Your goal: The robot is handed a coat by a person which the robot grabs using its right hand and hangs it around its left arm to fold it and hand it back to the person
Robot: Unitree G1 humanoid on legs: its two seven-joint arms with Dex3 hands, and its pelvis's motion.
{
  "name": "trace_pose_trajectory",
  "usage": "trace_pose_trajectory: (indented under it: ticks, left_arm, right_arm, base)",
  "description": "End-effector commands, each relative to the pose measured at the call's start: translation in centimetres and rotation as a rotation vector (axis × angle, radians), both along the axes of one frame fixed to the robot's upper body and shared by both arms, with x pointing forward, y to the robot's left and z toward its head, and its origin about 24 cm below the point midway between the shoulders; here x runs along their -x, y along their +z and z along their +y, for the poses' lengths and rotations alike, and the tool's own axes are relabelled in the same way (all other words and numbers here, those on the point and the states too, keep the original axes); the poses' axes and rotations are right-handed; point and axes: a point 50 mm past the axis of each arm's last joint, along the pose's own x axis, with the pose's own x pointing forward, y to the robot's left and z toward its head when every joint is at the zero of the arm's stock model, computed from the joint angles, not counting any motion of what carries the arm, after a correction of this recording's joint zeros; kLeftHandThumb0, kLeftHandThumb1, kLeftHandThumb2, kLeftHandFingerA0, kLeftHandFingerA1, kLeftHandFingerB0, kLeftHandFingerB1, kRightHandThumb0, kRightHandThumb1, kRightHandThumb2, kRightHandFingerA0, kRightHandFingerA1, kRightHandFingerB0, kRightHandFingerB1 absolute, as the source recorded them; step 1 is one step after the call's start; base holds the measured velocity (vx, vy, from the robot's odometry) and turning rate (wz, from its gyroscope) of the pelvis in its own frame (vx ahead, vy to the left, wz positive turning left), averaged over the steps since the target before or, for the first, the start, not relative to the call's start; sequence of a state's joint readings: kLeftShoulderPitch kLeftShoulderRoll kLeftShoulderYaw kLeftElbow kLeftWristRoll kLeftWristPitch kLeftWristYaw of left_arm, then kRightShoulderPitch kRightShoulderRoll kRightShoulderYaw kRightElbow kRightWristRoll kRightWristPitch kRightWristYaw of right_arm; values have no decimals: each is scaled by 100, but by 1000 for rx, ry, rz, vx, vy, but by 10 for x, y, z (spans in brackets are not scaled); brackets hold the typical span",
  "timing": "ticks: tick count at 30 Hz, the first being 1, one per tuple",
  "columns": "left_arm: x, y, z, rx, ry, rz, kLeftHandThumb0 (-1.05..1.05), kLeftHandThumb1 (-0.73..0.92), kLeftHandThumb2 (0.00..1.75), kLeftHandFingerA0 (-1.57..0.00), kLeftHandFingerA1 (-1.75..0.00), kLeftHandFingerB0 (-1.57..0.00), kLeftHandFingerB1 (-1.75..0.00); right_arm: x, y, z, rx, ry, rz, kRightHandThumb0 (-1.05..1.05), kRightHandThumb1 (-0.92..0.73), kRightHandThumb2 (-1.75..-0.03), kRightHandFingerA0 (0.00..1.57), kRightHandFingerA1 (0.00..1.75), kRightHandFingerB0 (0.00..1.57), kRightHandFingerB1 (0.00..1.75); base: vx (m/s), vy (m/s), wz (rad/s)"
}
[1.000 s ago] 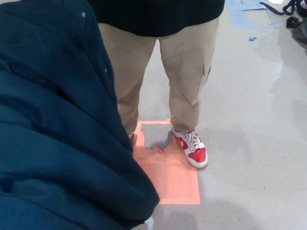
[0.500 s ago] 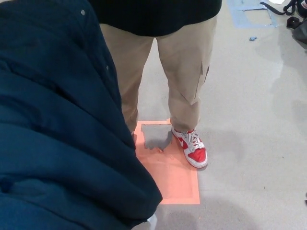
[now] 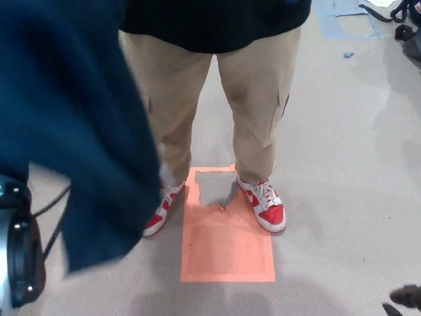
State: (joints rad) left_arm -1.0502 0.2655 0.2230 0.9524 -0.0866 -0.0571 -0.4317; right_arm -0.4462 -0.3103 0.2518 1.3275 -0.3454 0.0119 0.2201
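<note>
Dark blue coat (image 3: 72, 118) hanging, blurred

Coat (image 3: 72, 118), left of the orange floor patch (image 3: 230, 253): plain dark teal-blue, no pattern. The patch itself is flat salmon-orange, with a grey area at its far edge. Person's trousers (image 3: 253, 99), beyond the patch: plain khaki. Person's top (image 3: 210, 23): black. Sneakers (image 3: 266, 207), one at either side of the patch's far end: red and white, white laces. Floor (image 3: 342, 164): pale grey, finely speckled. Tape marks (image 3: 335, 20), far beyond the patch: blue. Left arm (image 3: 23, 257), left of the patch: black.
</note>
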Motion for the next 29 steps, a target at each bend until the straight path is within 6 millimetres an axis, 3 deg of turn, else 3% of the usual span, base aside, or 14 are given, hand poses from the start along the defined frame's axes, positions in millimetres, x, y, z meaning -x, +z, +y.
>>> trace_pose_trajectory:
  ticks: [1, 6, 7, 9, 10, 12, 13, 14, 17, 18, 20, 24, 25, 29]
  left_arm:
    - [3, -8, -3, 38, -38, 32, -36, 47, 104, 0, -47, 0, -47]
    - [4, -9, -2, 36, -37, 35, -36, 47, 104, 0, -47, 0, -47]
    - [4, -10, -2, 36, -38, 33, -36, 48, 104, 0, -47, 0, -47]
    - [5, -11, -1, 29, -34, 33, -37, 47, 104, 0, -47, 0, -47]
    - [5, -11, -1, 31, -33, 33, -36, 46, 103, 0, -47, 0, -47]
    - [5, -12, 0, 39, -32, 33, -36, 47, 104, 0, -47, 0, -47]
    - [6, -13, 2, 44, -30, 37, -70, 77, 63, -20, -30, -17, -29]
    - [8, -16, 4, 43, -28, 41, -68, 78, 64, -19, -30, -18, -30]
    - [13, -25, 10, 53, -27, 51, -67, 77, 63, -19, -31, -18, -30]
    - [16, -31, 13, 56, -27, 58, -35, 51, 105, 0, -47, 0, -47]
    - [27, -51, 21, 47, -28, 76, -35, 54, 107, 0, -48, 0, -48]
    - [46, -86, 34, 50, 5, 138, -36, 52, 105, 0, -48, 0, -48]
    - [51, -96, 37, 70, 16, 159, -35, 53, 106, 0, -48, 0, -48]
    - [72, -137, 53, 101, 69, 268, -34, 57, 108, 0, -48, 0, -48]
  right_arm:
    - [15, -3, -17, 110, -38, 28, -77, -79, -109, 0, 24, 12, 31]
    - [14, -3, -16, 93, -39, 25, -77, -79, -107, 4, 24, 12, 32]
    - [13, -2, -16, 93, -19, 29, -70, -92, -72, 6, 22, 14, 27]
    - [12, -2, -14, 94, -22, 28, -69, -92, -72, 6, 20, 14, 26]
    - [11, -2, -14, 89, -22, 26, -70, -92, -71, 8, 22, 27, 31]
    - [11, -2, -13, 85, -1, 18, -70, -92, -73, 9, 23, 30, 32]
    - [11, -3, -12, 86, -2, 15, -72, -77, -101, 6, 33, 16, 41]
    - [11, -3, -13, 93, 4, 19, -69, -76, -108, 1, 31, 7, 38]
    - [12, -3, -13, 85, -18, 20, -81, -81, -107, 5, 19, 9, 23]
    - [13, -4, -13, 91, -23, 24, -80, -81, -107, 5, 18, 6, 21]
    - [13, -3, -14, 86, -36, 19, -74, -79, -106, 0, 23, 10, 29]
    - [13, -3, -15, 81, -48, 14, -77, -80, -107, 2, 18, 7, 22]
    - [13, -3, -15, 72, -55, 7, -78, -78, -105, 3, 24, 13, 31]
    - [12, -3, -14, 53, -71, -6, -76, -77, -104, 2, 25, 12, 31]
  base:
    - [0, 0, 0]
    - [0, 0, 0]
    - [0, 0, 0]
    - [0, 0, 0]
    - [0, 0, 0]
    - [0, 0, 0]
    - [0, 0, 0]
    - [0, 0, 0]
    - [0, 0, 0]
    - [0, 0, 0]
    - [0, 0, 0]
    - [0, 0, 0]
    - [0, 0, 0]
    - [0, 0, 0]
